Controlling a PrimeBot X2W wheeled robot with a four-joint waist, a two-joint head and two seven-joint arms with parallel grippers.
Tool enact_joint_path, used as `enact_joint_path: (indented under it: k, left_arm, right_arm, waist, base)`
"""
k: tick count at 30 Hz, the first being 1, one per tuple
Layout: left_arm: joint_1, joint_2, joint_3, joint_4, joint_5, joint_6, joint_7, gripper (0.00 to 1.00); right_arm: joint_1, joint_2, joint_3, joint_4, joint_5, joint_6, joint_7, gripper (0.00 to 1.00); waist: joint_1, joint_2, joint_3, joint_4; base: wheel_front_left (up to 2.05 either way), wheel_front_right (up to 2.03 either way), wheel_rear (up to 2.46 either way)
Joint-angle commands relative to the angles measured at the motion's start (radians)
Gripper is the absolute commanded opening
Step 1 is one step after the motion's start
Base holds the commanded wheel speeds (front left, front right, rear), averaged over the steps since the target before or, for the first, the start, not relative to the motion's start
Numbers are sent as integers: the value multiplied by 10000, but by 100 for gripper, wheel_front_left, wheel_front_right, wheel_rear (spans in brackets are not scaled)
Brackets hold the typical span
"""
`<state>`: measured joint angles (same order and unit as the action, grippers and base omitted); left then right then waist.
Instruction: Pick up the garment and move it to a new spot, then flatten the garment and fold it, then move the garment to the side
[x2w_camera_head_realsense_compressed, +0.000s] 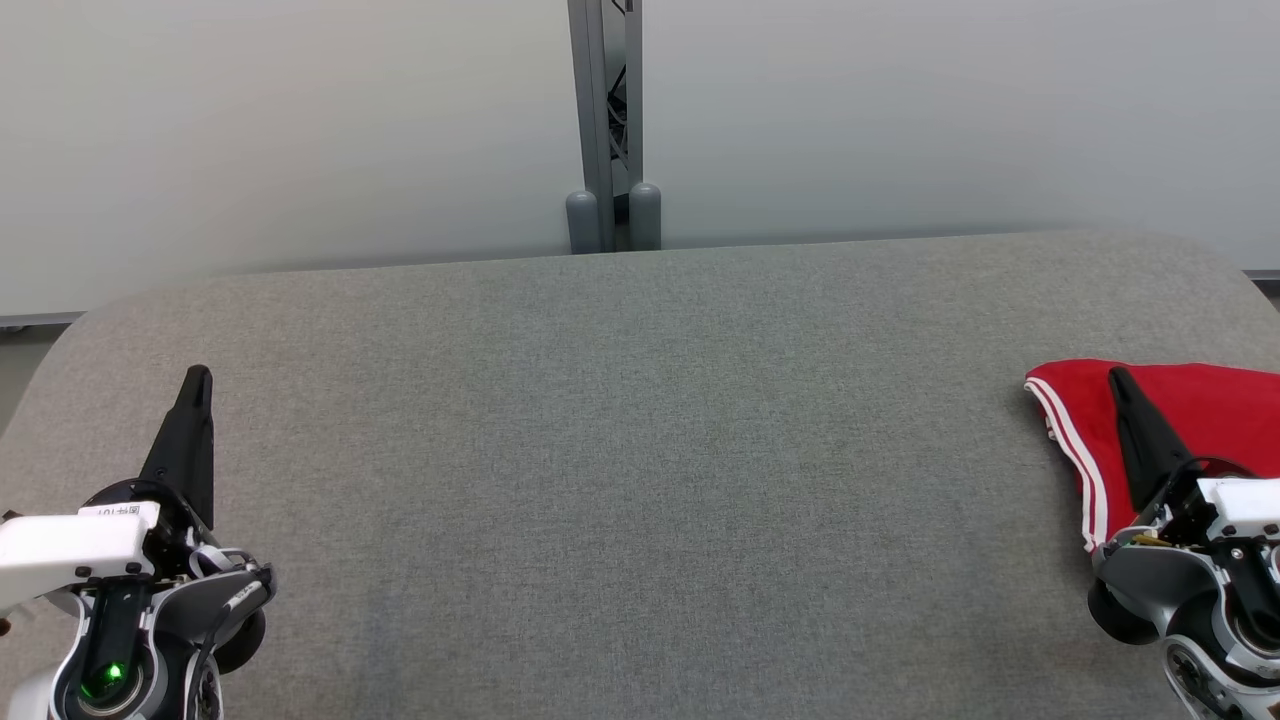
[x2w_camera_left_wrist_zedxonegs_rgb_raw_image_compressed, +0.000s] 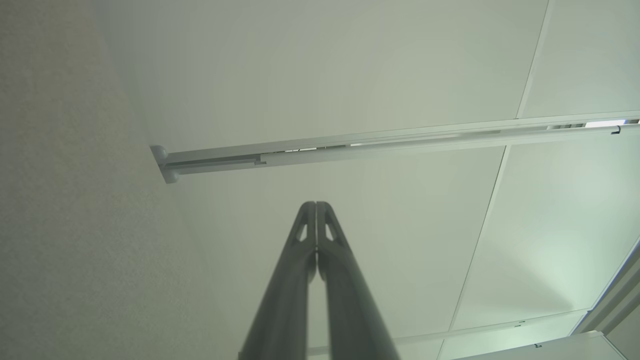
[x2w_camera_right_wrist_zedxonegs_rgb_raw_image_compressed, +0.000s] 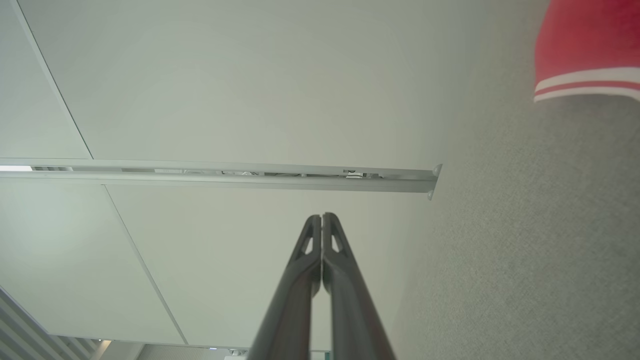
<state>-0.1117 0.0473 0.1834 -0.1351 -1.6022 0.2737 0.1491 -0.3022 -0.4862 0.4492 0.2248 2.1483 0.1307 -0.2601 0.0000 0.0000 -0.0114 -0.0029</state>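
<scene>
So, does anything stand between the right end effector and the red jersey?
Nothing visible does. In the head view the shut right end effector overlaps the jersey near the table's right edge; no other thing lies between them.

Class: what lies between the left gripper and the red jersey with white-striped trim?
Only bare grey fabric tabletop from left gripper to red striped-trim jersey, shown in the head view.

Grey table (x2w_camera_head_realsense_compressed: 640, 450) wide open across centre; garment (x2w_camera_head_realsense_compressed: 1230, 410) occupies right edge; wall post (x2w_camera_head_realsense_compressed: 605, 120) behind far edge.
</scene>
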Motion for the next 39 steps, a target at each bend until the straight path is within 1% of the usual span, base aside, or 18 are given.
enact_joint_path:
  k: [1,39]
  left_arm:
    - [-160,24,46,-41,12,-12,5,0]
    - [-160,24,46,-40,13,-12,5,0]
  right_arm:
    - [-65,-67,-15,18,23,0,-35,0]
    - [-65,-65,-18,19,21,0,-35,0]
  waist:
    - [0,0,0,0]
    - [0,0,0,0]
  base:
    - [0,0,0]
    - [0,0,0]
